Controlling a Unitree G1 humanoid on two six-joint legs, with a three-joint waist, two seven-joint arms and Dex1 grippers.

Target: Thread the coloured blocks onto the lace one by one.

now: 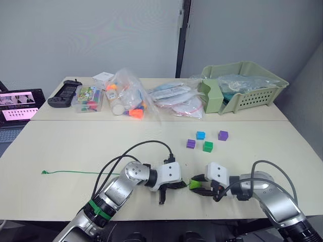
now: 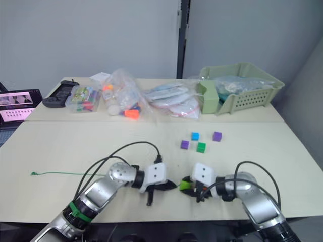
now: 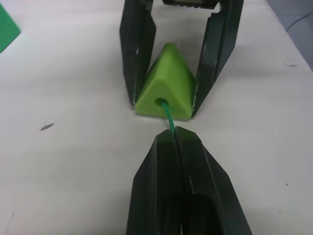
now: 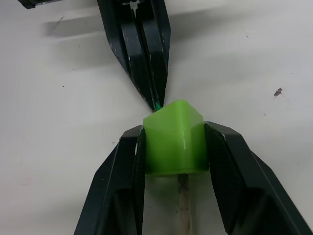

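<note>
My right gripper (image 1: 196, 184) is shut on a lime green block (image 4: 174, 139), held just above the table near its front edge. Facing it, my left gripper (image 1: 181, 185) is shut on the green lace (image 3: 167, 111), whose end enters the hole in that block (image 3: 166, 83). A pale stiff tip (image 4: 183, 205) pokes out of the block's far side. The rest of the lace (image 1: 75, 173) trails left along the table to a small knot (image 1: 44, 172). Beyond the grippers sit a blue block (image 1: 201, 135), two purple blocks (image 1: 223, 135) (image 1: 191, 143) and a dark green block (image 1: 208, 146).
Along the back of the table stand a green basket (image 1: 257, 98), clear bags (image 1: 174, 98), a bag with orange toy pieces (image 1: 126, 98), a clear box (image 1: 88, 98) and a black controller (image 1: 63, 96). A lit screen (image 1: 17, 106) is at the far left. Black cables (image 1: 146, 146) arch over my left arm.
</note>
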